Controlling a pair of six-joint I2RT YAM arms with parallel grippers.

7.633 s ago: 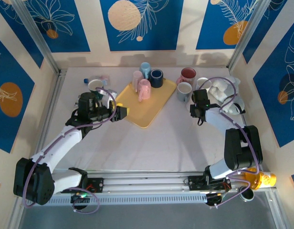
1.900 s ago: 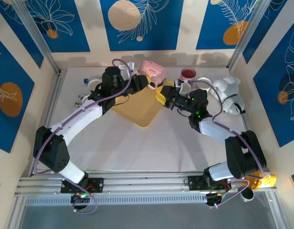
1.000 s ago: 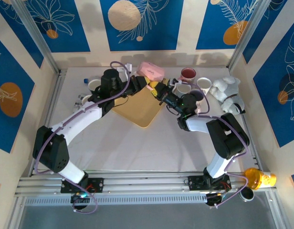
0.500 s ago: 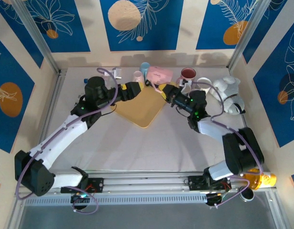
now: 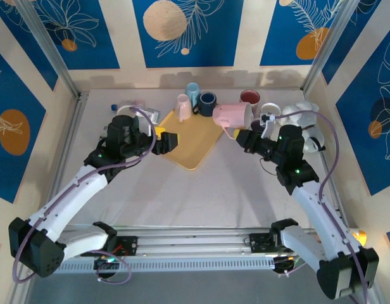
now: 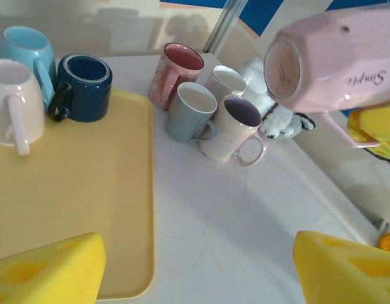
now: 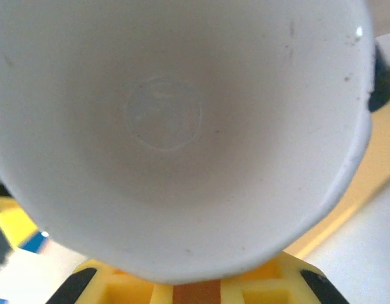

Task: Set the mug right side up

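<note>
So the pink mug [image 5: 232,117] is up in the air right now, lying on its side over the tray's [image 5: 195,152] 3 o'clock corner. Its base points toward 9 and its mouth toward 3, straight at the right wrist. The right pincer [image 5: 239,133] is clamped nearly closed on the handle [image 6: 347,131], on the mug's low side. That makes sense to me: grab the handle and a wrist roll should swing the mouth up without the body slipping. The left pincer [image 5: 164,140] sits at the tray's 9 o'clock edge, spread wide with nothing in it, I'd guess parked there to stay clear of the swing. Halfway done by my reckoning: sideways, not upright yet. Other mugs [image 5: 207,103] crowd the 12 to 1 o'clock side, some on the tray and some on the counter [image 5: 201,196], so it wants a bare patch of tray to land on. Main worry is the thin handle grip letting the mug twist as it tips.
</note>
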